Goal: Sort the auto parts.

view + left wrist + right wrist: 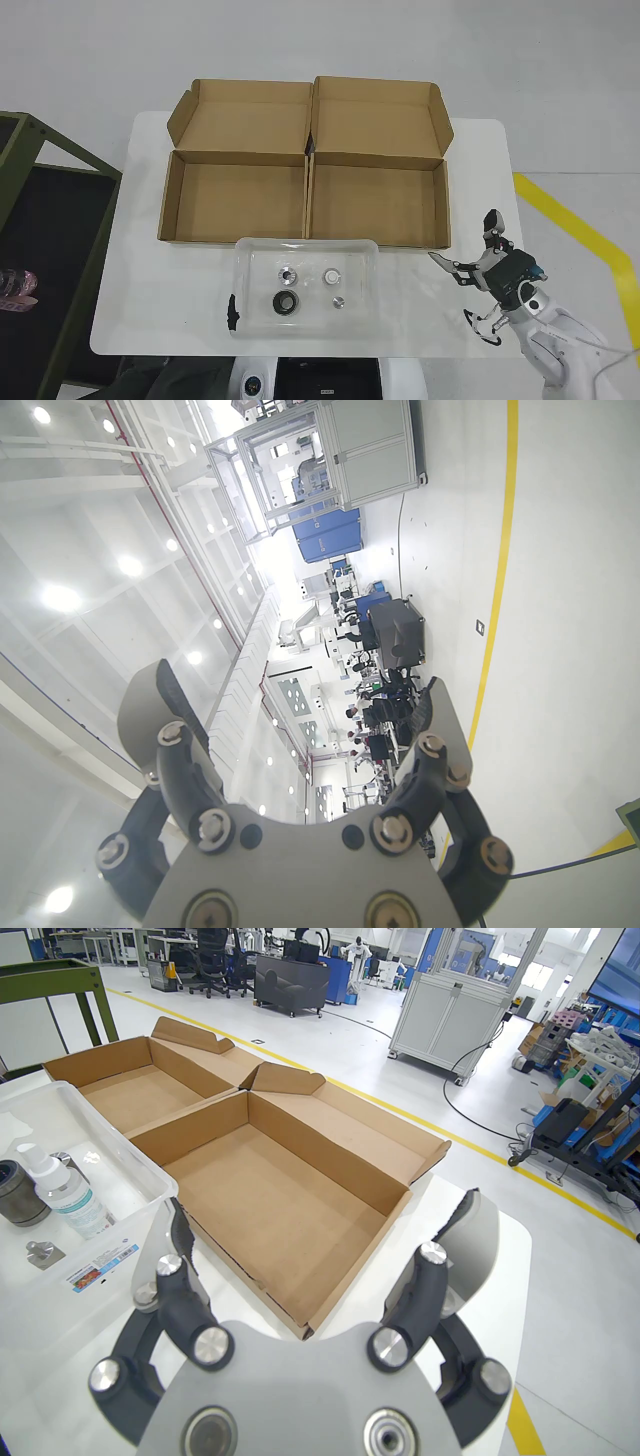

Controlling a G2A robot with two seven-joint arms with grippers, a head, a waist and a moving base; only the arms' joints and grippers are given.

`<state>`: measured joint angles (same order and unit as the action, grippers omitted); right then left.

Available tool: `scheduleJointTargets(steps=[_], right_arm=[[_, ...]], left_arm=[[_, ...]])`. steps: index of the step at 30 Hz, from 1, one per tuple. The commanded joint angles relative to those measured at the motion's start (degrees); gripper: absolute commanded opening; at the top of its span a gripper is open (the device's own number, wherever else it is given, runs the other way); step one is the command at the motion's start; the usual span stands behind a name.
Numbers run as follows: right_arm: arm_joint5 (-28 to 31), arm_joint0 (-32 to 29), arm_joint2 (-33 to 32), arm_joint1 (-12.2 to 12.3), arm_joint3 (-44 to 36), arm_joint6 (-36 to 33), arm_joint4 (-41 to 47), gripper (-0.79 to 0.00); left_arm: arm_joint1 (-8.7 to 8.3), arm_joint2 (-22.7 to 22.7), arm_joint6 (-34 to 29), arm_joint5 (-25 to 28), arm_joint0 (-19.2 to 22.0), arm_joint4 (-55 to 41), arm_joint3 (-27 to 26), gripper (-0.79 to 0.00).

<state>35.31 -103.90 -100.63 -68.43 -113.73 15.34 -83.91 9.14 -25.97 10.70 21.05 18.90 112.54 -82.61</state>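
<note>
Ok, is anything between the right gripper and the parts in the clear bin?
Only the clear bin's own side wall. The right gripper sits open beside it, over bare table, with nothing else between. The bin has no lid, so the dark cylinder and its neighbours look reachable from above.

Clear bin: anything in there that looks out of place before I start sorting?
Yes: a small spray bottle stands upright in the clear bin, beside a dark metal cylinder. It hardly looks like an auto part. Nothing seems spilled or damaged.
</note>
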Motion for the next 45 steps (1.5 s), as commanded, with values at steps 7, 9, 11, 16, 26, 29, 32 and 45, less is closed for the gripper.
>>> scheduleJointTargets(steps=[7,9,11,16,26,29,32,45], right_arm=[[0.0,0.0,0.0,0.0,0.0,0.0,0.0,0.000],[0.0,0.0,0.0,0.0,0.0,0.0,0.0,-0.001],[0.0,0.0,0.0,0.0,0.0,0.0,0.0,0.000],[0.0,0.0,0.0,0.0,0.0,0.0,0.0,-0.001],[0.8,0.9,1.2,0.1,-0.5,-2.3,-0.5,0.000],[2.5,2.4,2.2,0.4,-0.8,-4.7,-0.9,0.000],[4.6,4.1,3.6,0.5,-1.1,-7.0,-0.5,0.000],[14.7,13.0,13.6,1.2,-1.6,-21.6,3.3,0.000]], left_arm=[[0.00,0.0,0.0,0.0,0.0,0.0,0.0,-0.001],[0.00,0.0,0.0,0.0,0.0,0.0,0.0,-0.001],[0.00,0.0,0.0,0.0,0.0,0.0,0.0,0.000],[0.00,0.0,0.0,0.0,0.0,0.0,0.0,-0.001],[0.00,0.0,0.0,0.0,0.0,0.0,0.0,0.000],[0.00,0.0,0.0,0.0,0.0,0.0,0.0,0.000],[0.00,0.0,0.0,0.0,0.0,0.0,0.0,0.000],[0.00,0.0,0.0,0.0,0.0,0.0,0.0,0.000]])
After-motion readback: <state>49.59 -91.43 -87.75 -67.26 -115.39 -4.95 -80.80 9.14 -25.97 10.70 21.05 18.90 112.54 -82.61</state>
